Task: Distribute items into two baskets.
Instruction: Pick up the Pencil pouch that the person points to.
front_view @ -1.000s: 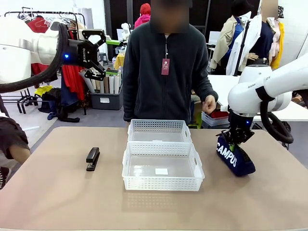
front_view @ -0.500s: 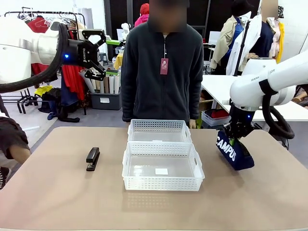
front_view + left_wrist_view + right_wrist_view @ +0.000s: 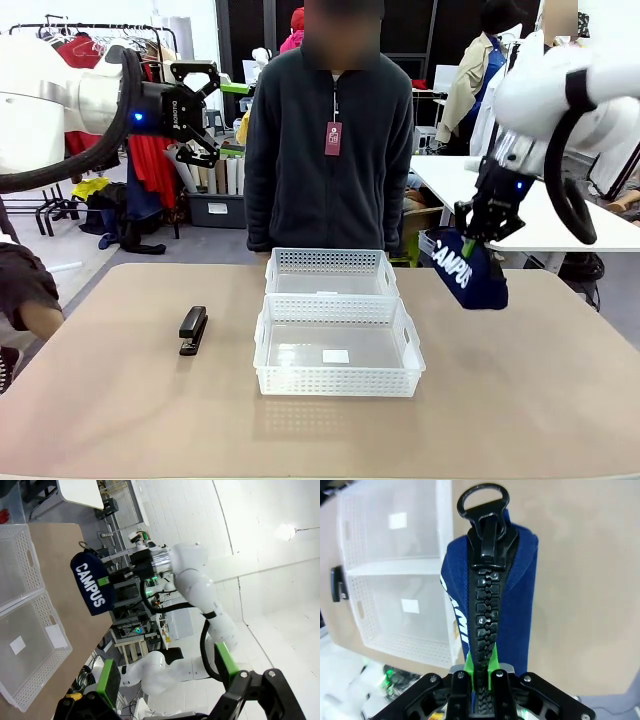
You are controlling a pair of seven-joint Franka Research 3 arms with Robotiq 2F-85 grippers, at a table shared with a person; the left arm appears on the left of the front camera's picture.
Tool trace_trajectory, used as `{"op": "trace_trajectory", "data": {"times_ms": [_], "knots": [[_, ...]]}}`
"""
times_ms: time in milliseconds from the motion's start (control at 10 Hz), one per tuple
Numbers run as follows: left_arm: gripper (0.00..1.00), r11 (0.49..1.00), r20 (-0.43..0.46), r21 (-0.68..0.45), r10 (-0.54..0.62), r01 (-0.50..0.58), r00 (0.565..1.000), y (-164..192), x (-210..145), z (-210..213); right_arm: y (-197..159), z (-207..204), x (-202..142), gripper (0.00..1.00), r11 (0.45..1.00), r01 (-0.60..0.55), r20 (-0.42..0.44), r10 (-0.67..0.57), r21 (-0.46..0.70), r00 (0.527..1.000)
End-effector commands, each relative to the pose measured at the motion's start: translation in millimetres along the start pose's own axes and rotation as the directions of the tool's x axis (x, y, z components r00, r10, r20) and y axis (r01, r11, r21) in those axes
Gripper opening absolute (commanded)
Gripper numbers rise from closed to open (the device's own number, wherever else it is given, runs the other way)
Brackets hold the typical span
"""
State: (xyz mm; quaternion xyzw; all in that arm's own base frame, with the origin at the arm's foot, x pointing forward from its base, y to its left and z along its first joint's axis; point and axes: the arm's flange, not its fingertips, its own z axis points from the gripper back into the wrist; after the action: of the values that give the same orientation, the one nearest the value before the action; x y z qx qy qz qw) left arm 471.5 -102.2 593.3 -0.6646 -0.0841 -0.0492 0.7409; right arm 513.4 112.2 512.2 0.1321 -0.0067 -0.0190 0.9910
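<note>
Pouch (image 3: 475,276) hangs above the beige worktop (image 3: 520,400), clamped in the right jaws, right of two baskets (image 3: 338,381); stapler (image 3: 192,330) lies left of them. Left jaws stand wide, high before a clothes rack (image 3: 62,28).

Bright, even overhead light; faint shadow before the near basket (image 3: 338,382); a ceiling lamp (image 3: 286,530) flares, edges curving in wrist views.

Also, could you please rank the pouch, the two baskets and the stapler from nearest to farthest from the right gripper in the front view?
1. The pouch: held in the shut right gripper, above the table's right side.
2. The far basket and near basket, mid-table: too close to call.
3. The stapler: on the table's far left.
</note>
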Motion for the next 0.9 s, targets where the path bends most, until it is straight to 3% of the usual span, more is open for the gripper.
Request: {"op": "trace_trajectory", "data": {"times_ms": [0,400,800], "knots": [[1.0,1.0,0.005,0.0,-0.004,0.004,1.0,-2.0,0.1,0.3,8.2,28.7,9.6,0.0,0.999,0.0,-0.002,0.0,0.043,1.0],[1.0,1.0,0.005,0.0,-0.004,0.004,1.0,-2.0,0.1,0.3,25.9,93.9,18.5,0.0,0.996,0.002,0.053,-0.006,0.085,0.999],[1.0,1.0,0.005,0.0,-0.004,0.004,1.0,-2.0,0.1,0.3,21.2,144.6,20.1,0.0,0.996,0.008,0.113,-0.018,0.091,0.993]]}}
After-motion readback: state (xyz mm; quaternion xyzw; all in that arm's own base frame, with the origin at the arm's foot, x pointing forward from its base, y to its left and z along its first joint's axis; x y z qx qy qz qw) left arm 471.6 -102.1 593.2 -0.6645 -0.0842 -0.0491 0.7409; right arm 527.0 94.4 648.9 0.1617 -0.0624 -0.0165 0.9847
